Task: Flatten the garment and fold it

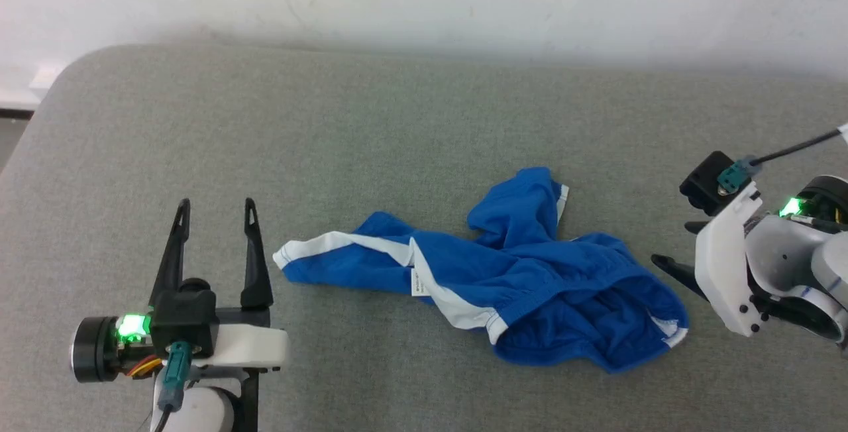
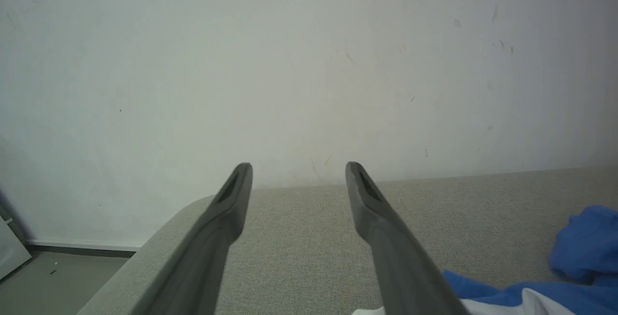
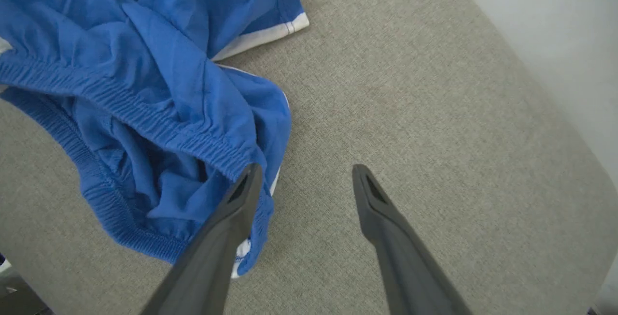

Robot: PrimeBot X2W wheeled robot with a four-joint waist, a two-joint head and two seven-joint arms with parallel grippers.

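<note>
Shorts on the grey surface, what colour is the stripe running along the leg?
The stripe is white, on bright blue shorts; the head view shows it best.

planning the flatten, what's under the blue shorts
The shorts lie crumpled on the grey fabric surface. Their open waistband shows blue lining; whatever lies beneath the folds is hidden.

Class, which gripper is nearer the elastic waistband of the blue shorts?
Right. The right gripper hovers, open, at one end of the waistband. The left gripper sits beside the opposite, white-striped leg end, well away from it.
</note>
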